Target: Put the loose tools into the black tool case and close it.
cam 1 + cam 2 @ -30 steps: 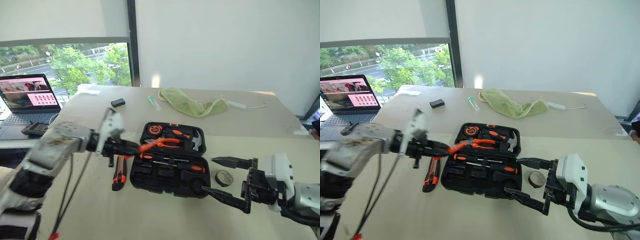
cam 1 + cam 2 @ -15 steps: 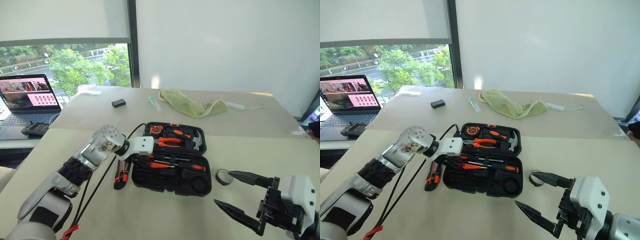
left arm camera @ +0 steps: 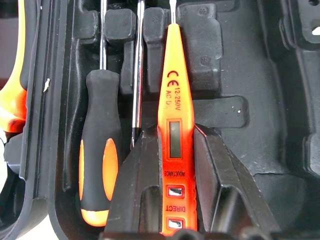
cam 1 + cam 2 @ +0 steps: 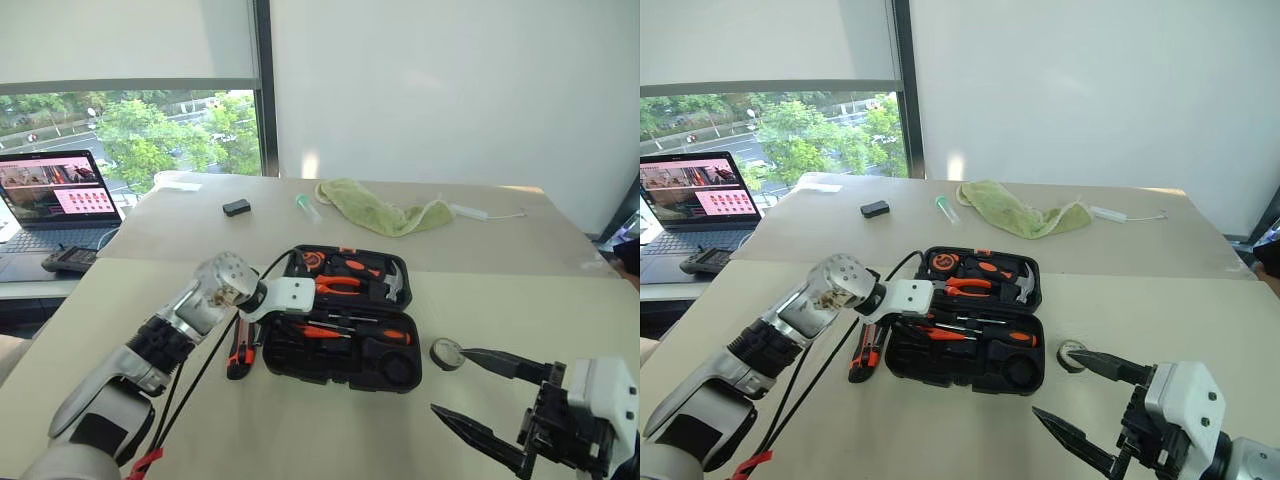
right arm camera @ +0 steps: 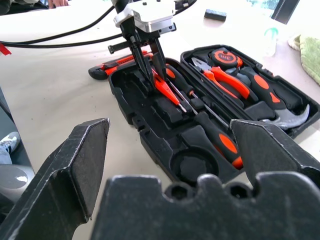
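Two grippers work the table (image 4: 520,290): the left gripper (image 5: 149,70) clamps the slim orange tester screwdriver (image 3: 172,115) low inside the open black tool case (image 4: 345,325), lying mid-table. The utility knife (image 4: 238,358) lies just beside the case's left edge. The tape roll (image 4: 446,353) sits apart on bare tabletop to its right, near the right gripper (image 4: 480,400), whose jaws spread wide, empty.

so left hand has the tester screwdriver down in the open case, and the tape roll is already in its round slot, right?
Not quite. The left hand does hold the tester screwdriver in the open case, but the tape roll lies on the table beside the case, near the open right hand. The right eye view shows it; the right wrist view shows the round slot empty.
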Robot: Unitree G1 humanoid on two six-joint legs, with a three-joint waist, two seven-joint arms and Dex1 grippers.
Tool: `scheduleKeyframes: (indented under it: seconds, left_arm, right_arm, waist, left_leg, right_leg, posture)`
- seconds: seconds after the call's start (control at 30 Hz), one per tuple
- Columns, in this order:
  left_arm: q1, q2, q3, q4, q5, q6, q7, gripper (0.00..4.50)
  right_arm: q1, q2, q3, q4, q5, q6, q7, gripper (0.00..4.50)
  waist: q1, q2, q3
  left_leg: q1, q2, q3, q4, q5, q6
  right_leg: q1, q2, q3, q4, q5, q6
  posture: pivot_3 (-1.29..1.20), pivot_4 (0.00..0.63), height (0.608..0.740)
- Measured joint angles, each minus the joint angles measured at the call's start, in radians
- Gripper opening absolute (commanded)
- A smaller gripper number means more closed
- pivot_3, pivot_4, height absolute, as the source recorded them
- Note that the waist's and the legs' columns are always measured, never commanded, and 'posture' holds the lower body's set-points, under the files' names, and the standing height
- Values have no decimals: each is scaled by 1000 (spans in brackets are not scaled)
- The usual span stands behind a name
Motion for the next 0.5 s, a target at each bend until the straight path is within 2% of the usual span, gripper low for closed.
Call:
scheduleKeyframes:
  seconds: [0.17,0.23,0.37,0.47,0.5]
  left_arm:
    - [0,-6,3,-2,6,23,-2,432]
    - [0,-6,4,-2,6,23,-4,1435]
    - [20,-7,31,-7,-23,26,-19,2783]
    - [51,-6,83,-26,-86,65,-43,2783]
    - [54,-5,118,-39,-127,93,-51,2534]
  right_arm:
    - [2,-3,-2,0,0,-1,-1,4500]
    - [4,-3,-2,0,0,-1,-1,4500]
    - [11,-3,-4,-1,0,-2,-2,4500]
    - [15,-3,-11,-1,1,-4,-2,4500]
    - [14,-4,-11,-1,1,-6,-2,4500]
  waist:
    - [0,0,0]
    - [-1,0,0]
    - [-6,0,0]
    - [-7,0,0]
    - [-7,0,0]
  left_leg:
    - [0,0,0,0,0,0]
    - [0,0,0,0,0,0]
    - [0,0,0,0,0,0]
    - [-1,0,-1,0,0,0]
    - [-1,1,-1,1,0,0]
  right_leg:
    - [0,0,0,0,0,0]
    - [0,0,0,0,0,0]
    - [0,0,0,0,0,0]
    - [-1,0,0,1,0,0]
    - [-1,0,-1,1,0,0]
  posture:
    - [0,150,740]
    - [0,150,740]
    - [0,150,740]
    - [0,150,740]
    - [0,150,740]
